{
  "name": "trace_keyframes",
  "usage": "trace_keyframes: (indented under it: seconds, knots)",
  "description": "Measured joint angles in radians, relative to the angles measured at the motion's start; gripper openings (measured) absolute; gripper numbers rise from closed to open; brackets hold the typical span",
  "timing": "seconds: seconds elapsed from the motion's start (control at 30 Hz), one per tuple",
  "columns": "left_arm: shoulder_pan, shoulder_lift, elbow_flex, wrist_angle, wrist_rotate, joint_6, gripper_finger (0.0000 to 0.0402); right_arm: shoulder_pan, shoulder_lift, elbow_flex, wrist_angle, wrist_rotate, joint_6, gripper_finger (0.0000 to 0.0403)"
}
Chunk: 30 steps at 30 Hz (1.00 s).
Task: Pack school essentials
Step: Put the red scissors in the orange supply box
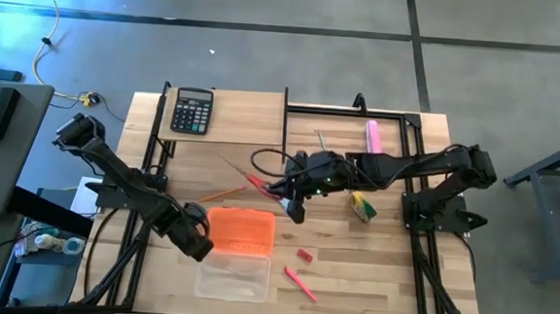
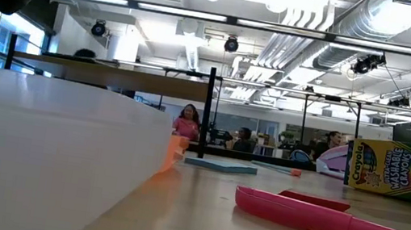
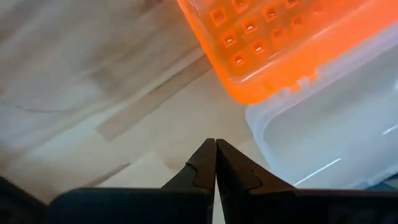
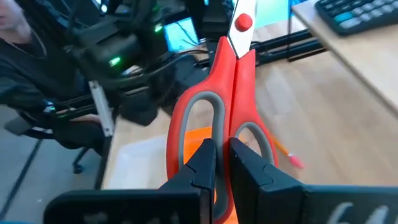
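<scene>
Scissors (image 4: 214,112) are grasped in the right fingers (image 4: 221,158) above the worktop (image 1: 370,270), near the orange box (image 1: 240,230), while the left fingers (image 3: 216,163) rest clenched beside that box.

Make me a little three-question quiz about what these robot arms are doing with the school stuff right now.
1. True or false: the right claw grips the red-handled scissors.
2. Which sits on the raised shelf? A) calculator B) crayon box C) red pen
3. Fill in: the left claw, shut on nothing, rests beside the ____ lid of the clear box.

Key: 1 true; 2 A; 3 orange.
</scene>
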Motion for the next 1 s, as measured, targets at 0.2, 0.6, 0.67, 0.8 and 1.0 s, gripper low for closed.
trace_keyframes:
  seconds: [0.2, 0.6, 0.67, 0.8, 1.0]
  knots:
    - [0.029, -0.103, 0.000, -0.041, -0.032, 0.114, 0.0000, 0.065, 0.000, 0.000, 0.025, 0.005, 0.085, 0.0016]
    - [0.141, -0.267, 0.001, -0.129, -0.036, 0.353, 0.0000, 0.206, 0.017, 0.000, 0.034, 0.038, 0.290, 0.0016]
    - [0.163, -0.282, 0.000, -0.137, -0.048, 0.393, 0.0000, 0.226, 0.032, -0.002, 0.032, 0.058, 0.330, 0.0016]
    - [0.219, -0.301, 0.000, -0.157, -0.078, 0.469, 0.0000, 0.257, 0.070, -0.002, 0.051, 0.066, 0.394, 0.0016]
    - [0.316, -0.310, 0.000, -0.208, -0.106, 0.551, 0.0000, 0.297, 0.135, -0.003, 0.073, 0.057, 0.478, 0.0016]
